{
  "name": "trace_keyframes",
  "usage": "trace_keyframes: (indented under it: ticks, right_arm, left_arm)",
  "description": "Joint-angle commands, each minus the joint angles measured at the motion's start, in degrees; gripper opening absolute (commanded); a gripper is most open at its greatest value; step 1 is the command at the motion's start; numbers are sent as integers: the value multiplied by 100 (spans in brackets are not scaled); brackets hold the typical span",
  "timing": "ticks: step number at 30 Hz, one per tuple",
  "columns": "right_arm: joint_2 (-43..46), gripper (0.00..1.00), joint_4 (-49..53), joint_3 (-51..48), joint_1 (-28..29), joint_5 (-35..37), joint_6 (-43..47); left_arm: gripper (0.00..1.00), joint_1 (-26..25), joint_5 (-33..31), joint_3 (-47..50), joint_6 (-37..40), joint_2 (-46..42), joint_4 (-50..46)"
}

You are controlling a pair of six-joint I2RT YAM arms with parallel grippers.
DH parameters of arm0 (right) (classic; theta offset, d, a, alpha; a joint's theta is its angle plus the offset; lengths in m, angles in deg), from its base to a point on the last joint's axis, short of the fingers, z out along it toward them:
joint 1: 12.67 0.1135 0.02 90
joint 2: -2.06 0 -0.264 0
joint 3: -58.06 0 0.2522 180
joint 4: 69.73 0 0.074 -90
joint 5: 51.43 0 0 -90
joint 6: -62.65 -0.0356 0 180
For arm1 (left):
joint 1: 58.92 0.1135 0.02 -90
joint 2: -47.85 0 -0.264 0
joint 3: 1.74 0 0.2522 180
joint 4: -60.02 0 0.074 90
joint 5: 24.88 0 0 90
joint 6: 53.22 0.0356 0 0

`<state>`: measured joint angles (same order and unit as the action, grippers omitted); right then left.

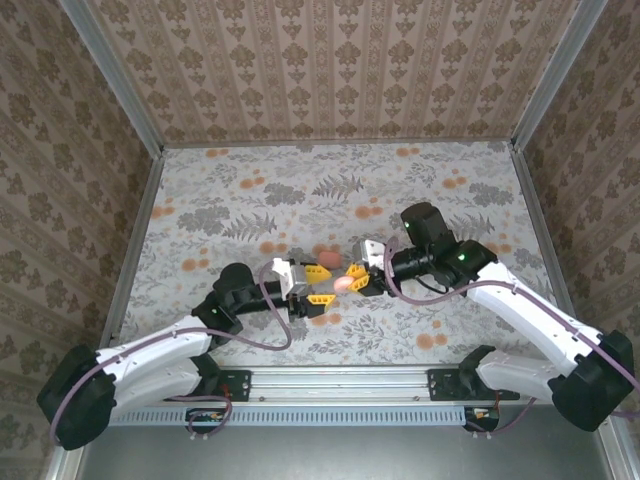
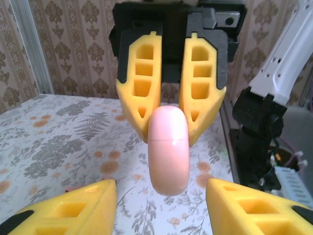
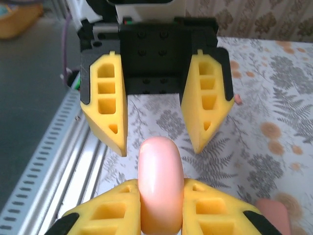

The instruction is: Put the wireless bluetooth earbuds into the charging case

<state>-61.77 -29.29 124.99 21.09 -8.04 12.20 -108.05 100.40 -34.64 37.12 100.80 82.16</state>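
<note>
Two sets of jaws nose to nose over the table [image 1: 300, 190], one charging case [image 1: 343, 284] between.
From the left: left jaws parted, flanking the case's end on both sides, clear of it; case closed, coral-pink, held edge-on off the table near the middle; right jaws clamped on its other end. Just behind, salmon pink disc [image 1: 328, 258] lying on the table.

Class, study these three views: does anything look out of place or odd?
The charging case is off the table, pinched edge-on in the right gripper and apparently closed, so nothing could go in yet.
</note>
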Motion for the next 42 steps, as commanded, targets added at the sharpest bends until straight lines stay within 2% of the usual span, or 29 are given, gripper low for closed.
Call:
trace_keyframes:
  ticks: [1, 5, 9, 16, 22, 31, 36, 42]
  right_arm:
    - [81, 16, 526, 87, 210, 1003, 303]
    - [66, 15, 550, 114, 449, 1171, 382]
    - [-17, 15, 523, 160, 582, 1161, 408]
    - [-275, 15, 463, 303, 776, 1017, 445]
    - [-418, 16, 208, 308, 865, 821, 379]
    - [-411, 16, -43, 263, 877, 732, 259]
    - [-419, 16, -74, 242, 874, 706, 212]
    - [-401, 16, -93, 238, 875, 705, 202]
  left_arm:
    - [50, -89, -203, -402, 958, -172, -1420]
    - [50, -176, -259, -389, 1092, -155, -1489]
    - [49, -220, -248, -481, 1240, -153, -1774]
    - [48, -247, -138, -531, 1221, -118, -1748]
    - [43, -272, -75, -503, 1153, -66, -1647]
    - [43, -312, -23, -486, 1136, 45, -1578]
    - [39, -329, -5, -495, 1120, 37, -1577]
    - [28, -342, -9, -503, 1096, 14, -1547]
